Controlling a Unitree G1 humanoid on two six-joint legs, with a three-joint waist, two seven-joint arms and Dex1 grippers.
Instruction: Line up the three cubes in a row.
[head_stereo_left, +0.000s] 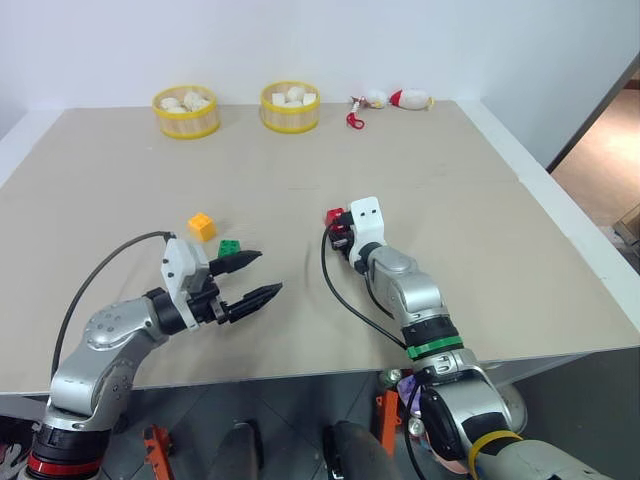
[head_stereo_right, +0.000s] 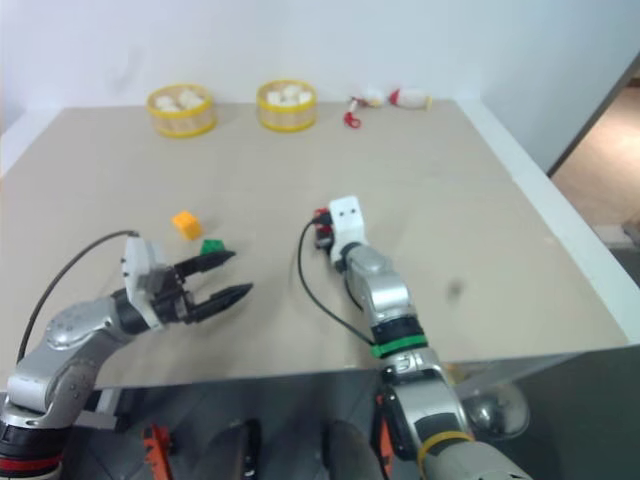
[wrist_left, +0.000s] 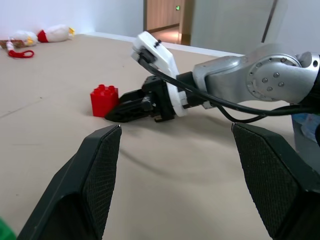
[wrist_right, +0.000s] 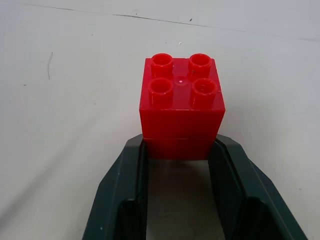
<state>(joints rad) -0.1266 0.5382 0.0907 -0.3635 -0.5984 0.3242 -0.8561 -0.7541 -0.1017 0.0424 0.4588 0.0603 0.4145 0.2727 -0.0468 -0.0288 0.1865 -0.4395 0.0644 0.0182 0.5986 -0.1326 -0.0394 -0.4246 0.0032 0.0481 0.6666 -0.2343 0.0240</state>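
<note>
Red cube (wrist_right: 181, 107): upright on the table (head_stereo_left: 480, 230), studs up, no long axis.
Right fingers (wrist_right: 135, 165): clamped on its near sides.
Left fingers (head_stereo_left: 250, 262): spread, empty.

Right gripper (wrist_right: 180, 152) clamped (low, outstretched); left gripper (head_stereo_left: 255, 277) fingers (head_stereo_left: 237, 263) spread.

Left gripper (wrist_left: 175, 190) fingers (wrist_left: 92, 185) spread wide over bare tan table (wrist_left: 165, 165), framing right gripper (wrist_left: 112, 114) whose dark fingertips pinch the near side of the red cube (wrist_left: 104, 99), with small red-and-white toys (wrist_left: 37, 37) at far table edge.
</note>
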